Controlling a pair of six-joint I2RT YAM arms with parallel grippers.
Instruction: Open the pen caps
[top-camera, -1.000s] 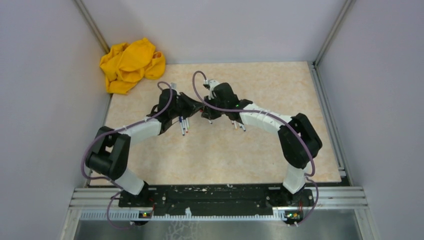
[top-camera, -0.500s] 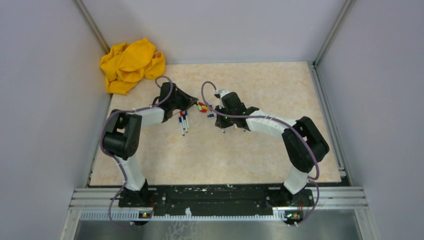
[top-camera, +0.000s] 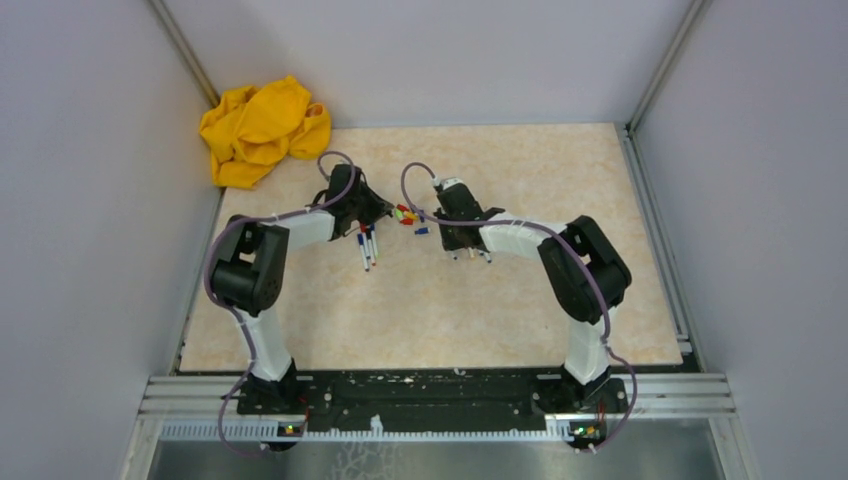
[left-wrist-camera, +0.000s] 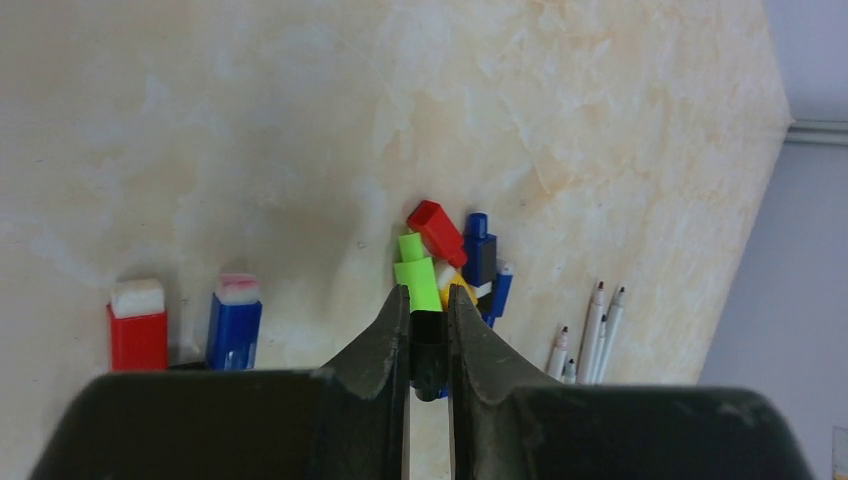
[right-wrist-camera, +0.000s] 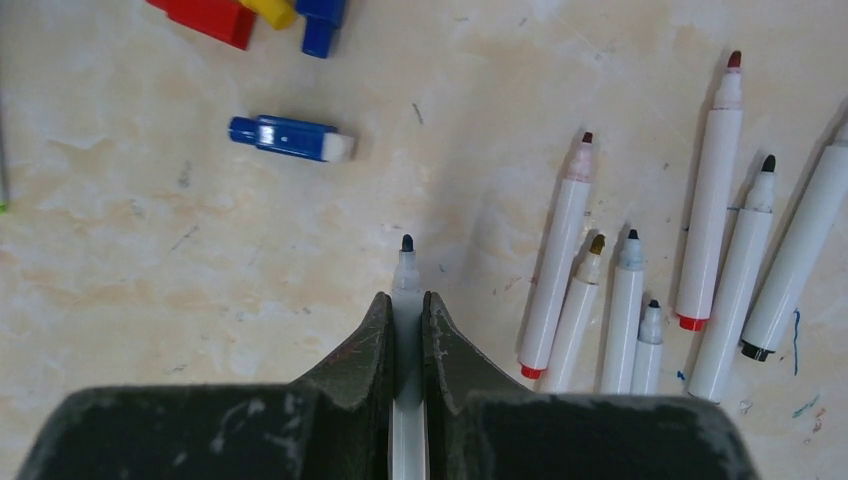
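My left gripper (left-wrist-camera: 428, 300) is shut on a black pen cap (left-wrist-camera: 429, 340), right above a small heap of loose caps: green (left-wrist-camera: 418, 280), red (left-wrist-camera: 436, 230), blue (left-wrist-camera: 479, 256). In the top view this heap (top-camera: 405, 214) lies between the two grippers. My right gripper (right-wrist-camera: 406, 300) is shut on a white pen (right-wrist-camera: 406, 275) whose bare dark tip points forward, low over the table. To its right, several uncapped pens (right-wrist-camera: 625, 300) lie in a row. A single blue cap (right-wrist-camera: 290, 138) lies ahead on the left.
A crumpled yellow cloth (top-camera: 262, 130) sits at the far left corner. Three pens with coloured ends (top-camera: 367, 246) lie beside the left arm. A red piece (left-wrist-camera: 137, 325) and a blue piece (left-wrist-camera: 236, 320) with pale tops stand left of my left fingers. Grey walls enclose the table.
The two grippers, close together a second ago, have drawn apart and come down. The left one now hangs over the heap of caps, the right one beside the row of pens.
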